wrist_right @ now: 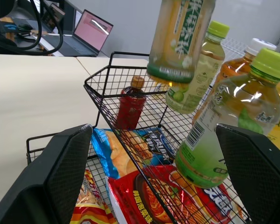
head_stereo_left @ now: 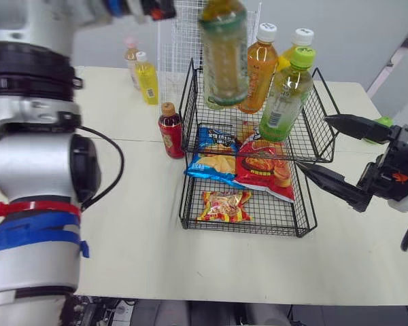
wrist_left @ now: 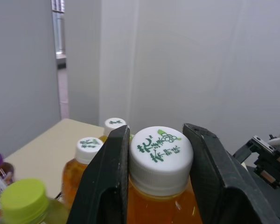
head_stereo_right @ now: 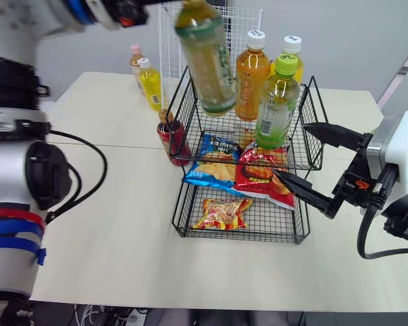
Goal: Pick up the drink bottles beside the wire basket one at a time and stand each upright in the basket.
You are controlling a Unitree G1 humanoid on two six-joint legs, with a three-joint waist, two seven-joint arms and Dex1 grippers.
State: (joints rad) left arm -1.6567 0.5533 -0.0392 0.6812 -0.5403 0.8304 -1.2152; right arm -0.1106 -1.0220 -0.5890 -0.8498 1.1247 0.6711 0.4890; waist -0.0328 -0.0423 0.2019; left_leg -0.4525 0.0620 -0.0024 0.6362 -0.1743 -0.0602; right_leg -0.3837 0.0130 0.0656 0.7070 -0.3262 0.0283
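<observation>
tea bottle (head_stereo_left: 224,58) gripped at the cap by the left gripper (wrist_left: 158,130), held above the wire basket (head_stereo_left: 272,210); right gripper (head_stereo_left: 314,144) spread open alongside.

Left arm (head_stereo_left: 37,156) raised high, wrist reaching across the top, with the left gripper (wrist_left: 157,135) jaws clamped on the cap of a tea bottle (head_stereo_left: 224,54). Right gripper (head_stereo_left: 313,144) is held low, its jaws spread wide and pointing inward.

In the wire basket's lower tier, we see a blue crisp bag (head_stereo_left: 214,155) lying against a red snack bag (head_stereo_left: 265,170), a small yellow-and-red packet (head_stereo_left: 224,206) just in front. A white wire grid panel (head_stereo_left: 177,41) stands upright behind; an open laptop (wrist_right: 86,35) shows a pink screen.
</observation>
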